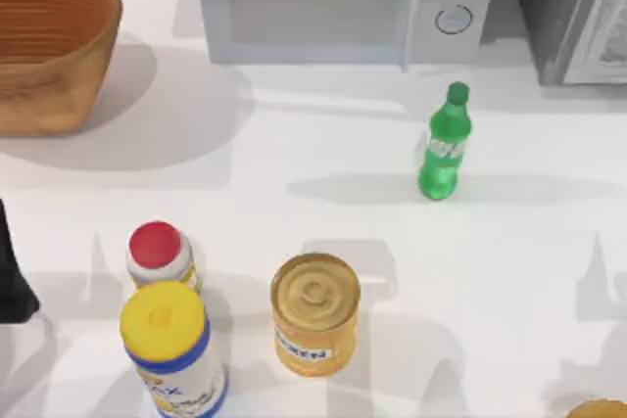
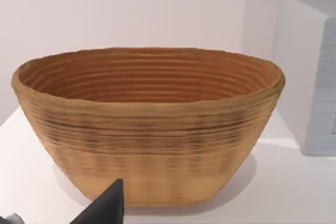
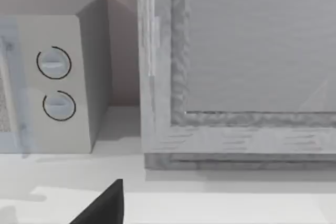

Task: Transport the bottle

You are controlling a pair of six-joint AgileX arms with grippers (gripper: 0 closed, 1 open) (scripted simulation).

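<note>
The bottle (image 1: 446,144) is a small translucent green soda bottle with a green cap and a pale label band. It stands upright on the white table, right of centre, in front of the microwave's knobs, with nothing touching it. My left arm (image 1: 14,276) is a dark shape parked at the table's left edge, far from the bottle. A dark part of my left gripper (image 2: 107,207) juts into the left wrist view, facing the basket. A dark part of my right gripper (image 3: 105,204) shows in the right wrist view, facing the microwave's side and a grey cabinet.
A woven basket (image 1: 49,41) sits at the back left. A microwave (image 1: 343,2) and a grey cabinet (image 1: 578,12) line the back. Near the front stand a red-capped white bottle (image 1: 159,252), a yellow-lidded canister (image 1: 171,345) and a can (image 1: 313,312).
</note>
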